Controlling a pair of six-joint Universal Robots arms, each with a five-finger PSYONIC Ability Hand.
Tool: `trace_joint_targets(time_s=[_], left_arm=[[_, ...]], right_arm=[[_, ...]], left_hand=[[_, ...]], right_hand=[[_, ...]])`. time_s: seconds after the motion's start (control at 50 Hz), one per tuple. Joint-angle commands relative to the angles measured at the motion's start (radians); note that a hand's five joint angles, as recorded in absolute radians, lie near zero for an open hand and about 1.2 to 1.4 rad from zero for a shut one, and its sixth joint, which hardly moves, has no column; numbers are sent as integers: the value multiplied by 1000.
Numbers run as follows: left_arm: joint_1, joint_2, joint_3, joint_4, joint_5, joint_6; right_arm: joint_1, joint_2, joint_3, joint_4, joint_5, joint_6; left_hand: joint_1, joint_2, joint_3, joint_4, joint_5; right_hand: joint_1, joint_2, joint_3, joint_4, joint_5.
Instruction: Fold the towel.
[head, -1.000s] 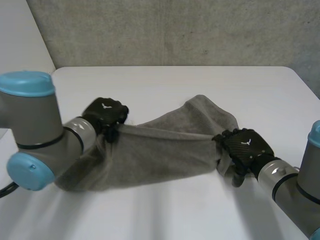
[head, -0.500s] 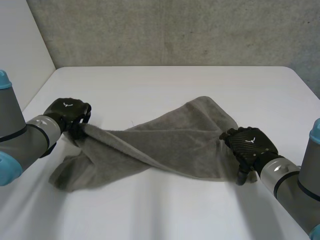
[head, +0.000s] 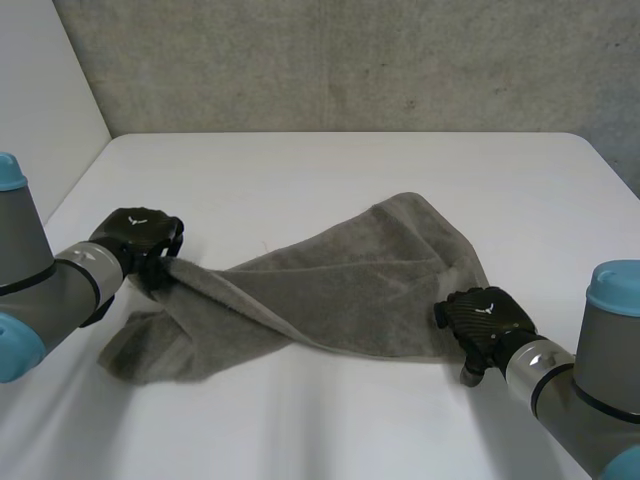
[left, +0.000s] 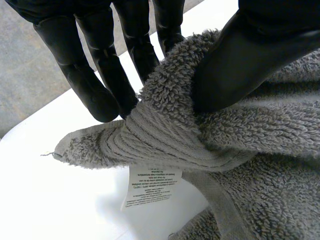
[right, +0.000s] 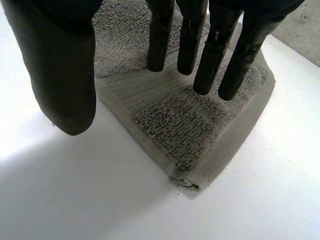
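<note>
On the robot's left side, the left hand (head: 140, 238) pinches the towel (head: 340, 290). Seen from the left wrist, its thumb (left: 250, 55) presses down on a bunched-up bit of the fluffy grey cloth near one corner. Its fingers (left: 95, 80) sit on the other side of the bunch. So this hand has a firm hold on the towel and holds that end up a little off the table. A small white label (left: 150, 187) with tiny writing hangs under the held edge.

Over on the other side, the right hand (head: 485, 318) sits at the towel's near right corner. Seen from the right wrist, its fingers (right: 210, 55) are straight and point down at the cloth. Its thumb (right: 62, 75) is apart from them, over the bare table. This hand is not grabbing anything. The corner under it lies flat.

Between the two hands the towel runs across the white table (head: 350, 180) in a long, twisted strip. One part lies spread out toward the far right, and another part droops down below the left hand. Behind the table stands a rough grey wall (head: 350, 60).
</note>
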Motion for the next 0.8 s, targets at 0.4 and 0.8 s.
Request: trace_joint_targets(time_s=[0.4,0.8], left_arm=[[-9,0,-5,21,4,0],[-11,0,-3,33,4,-2]], right_arm=[[5,68,-39,-77,5,-52],[5,83,-76,-75,0,-53]], left_hand=[[-72,-114,-148,-129,-270],[-72,-114,-148,-129,-270]], right_hand=[[198,204,200,202,192],[198,204,200,202,192]])
